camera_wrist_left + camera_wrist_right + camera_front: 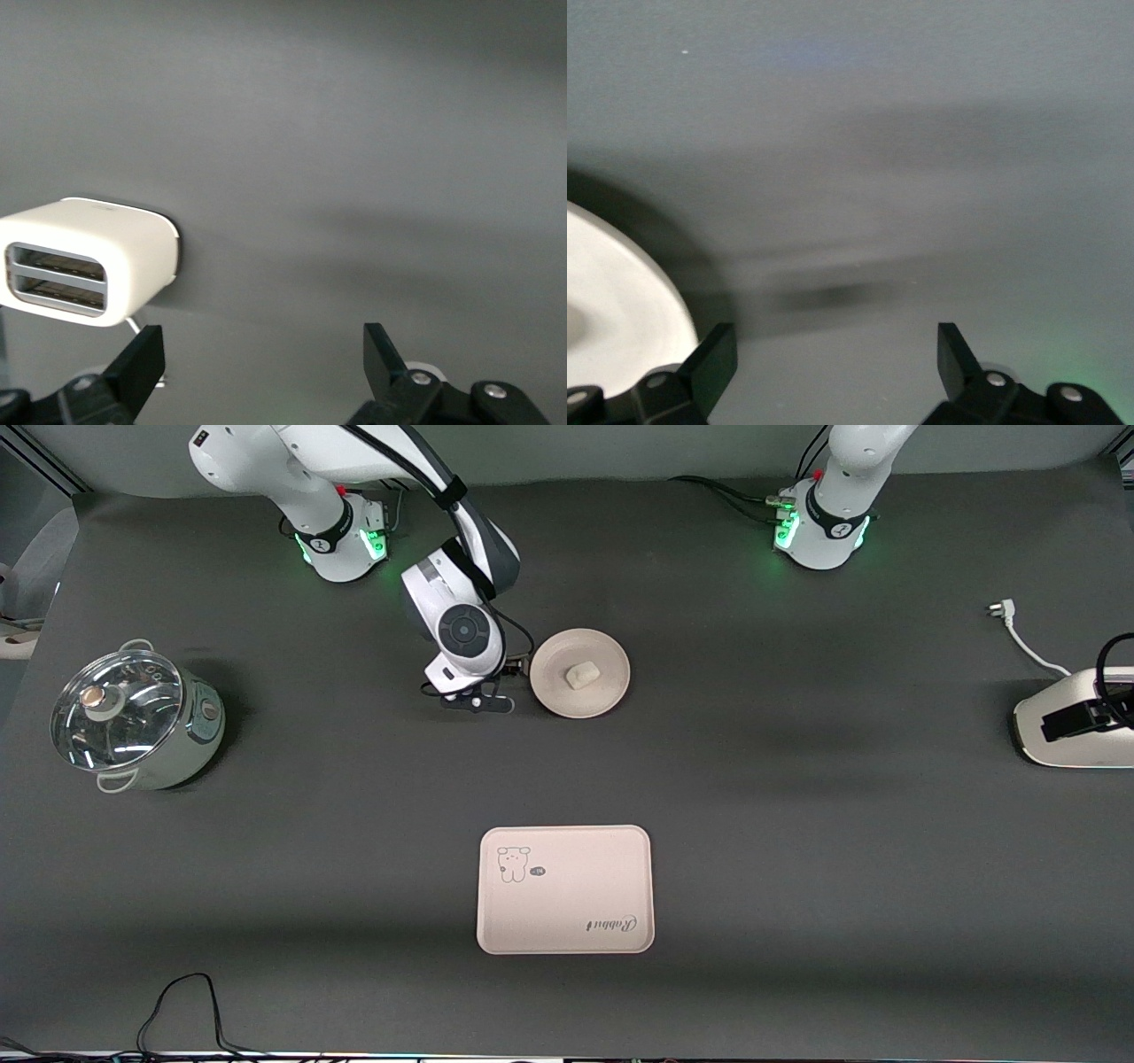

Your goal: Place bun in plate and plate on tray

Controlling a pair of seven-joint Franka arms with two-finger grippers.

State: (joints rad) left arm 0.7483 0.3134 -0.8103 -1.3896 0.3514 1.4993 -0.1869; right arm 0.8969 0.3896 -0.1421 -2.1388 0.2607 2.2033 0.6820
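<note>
The bun (580,675) sits in the plate (611,691), which rests on the bench (797,797), farther from the front camera than the tray (567,921). The right gripper (833,372) hangs low just beside the plate's rim at the right arm's side, fingers spread wide, holding nothing. The left gripper (261,372), near the toaster (84,261), is also spread wide and empty.

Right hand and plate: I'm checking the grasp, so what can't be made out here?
- Right hand, open: front view hides its fingertips under the wrist, so contact with the plate is unclear.
- Right wrist view: the plate is cut off by the edge; the bun is out of frame.
</note>
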